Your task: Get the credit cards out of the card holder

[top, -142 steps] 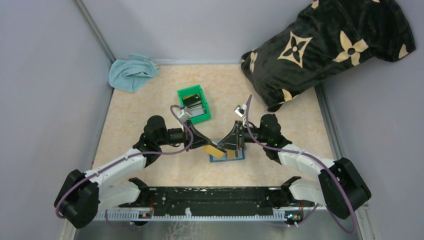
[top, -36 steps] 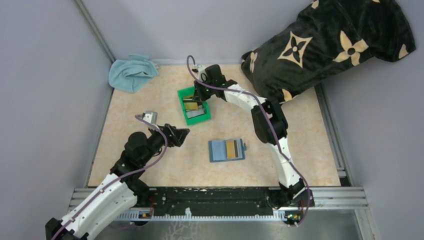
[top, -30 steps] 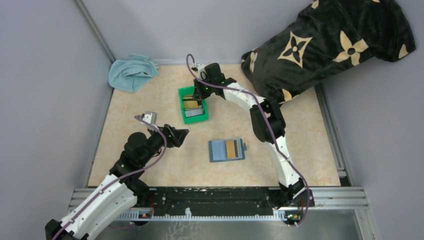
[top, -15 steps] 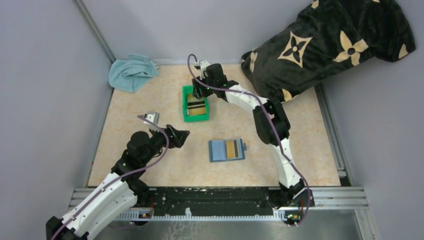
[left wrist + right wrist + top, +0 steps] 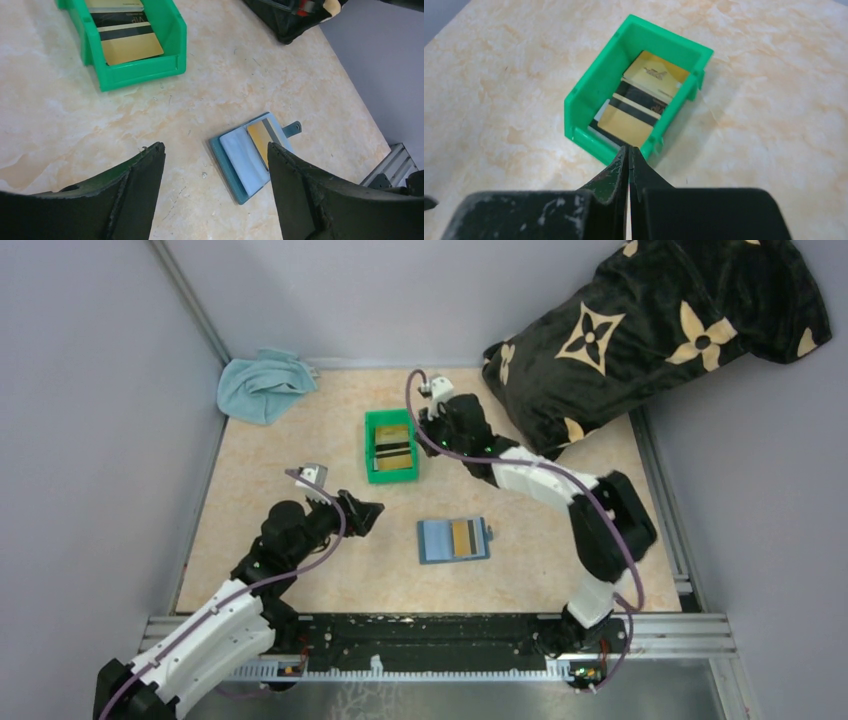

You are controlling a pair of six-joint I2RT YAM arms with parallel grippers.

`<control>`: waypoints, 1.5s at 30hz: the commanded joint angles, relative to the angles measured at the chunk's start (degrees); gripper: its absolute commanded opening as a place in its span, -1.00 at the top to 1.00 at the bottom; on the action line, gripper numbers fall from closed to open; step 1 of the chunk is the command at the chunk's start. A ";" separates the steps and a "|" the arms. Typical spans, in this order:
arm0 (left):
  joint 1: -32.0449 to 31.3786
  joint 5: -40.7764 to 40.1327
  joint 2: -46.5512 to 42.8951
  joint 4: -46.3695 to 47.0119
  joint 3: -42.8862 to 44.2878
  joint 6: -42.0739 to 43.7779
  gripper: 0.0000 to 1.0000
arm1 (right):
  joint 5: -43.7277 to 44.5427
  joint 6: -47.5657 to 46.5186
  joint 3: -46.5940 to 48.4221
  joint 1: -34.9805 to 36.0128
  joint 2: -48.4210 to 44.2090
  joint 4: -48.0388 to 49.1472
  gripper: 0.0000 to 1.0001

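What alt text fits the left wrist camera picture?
An open teal card holder lies on the table, a gold card in it, between the spread fingers of the left pincer. A green bin holding cards sits beyond.

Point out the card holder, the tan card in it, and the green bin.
card holder (image 5: 239, 152), left wrist view, on its bare light-blue inner panel.
tan card (image 5: 259, 144), left wrist view, on the middle of its gold face.
green bin (image 5: 142, 70), left wrist view, on its near outer wall.
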 commanded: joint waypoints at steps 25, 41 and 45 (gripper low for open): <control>-14.51 19.36 54.83 33.69 12.09 -12.67 -0.25 | 8.09 19.27 -56.62 0.34 -44.97 8.30 1.00; -14.45 19.37 63.89 39.63 11.67 -19.73 0.14 | 7.66 23.41 -62.68 0.38 -41.97 13.46 1.00; -14.52 17.70 63.46 37.55 11.58 -19.42 0.06 | 7.39 24.14 -63.28 0.32 -39.46 15.21 1.00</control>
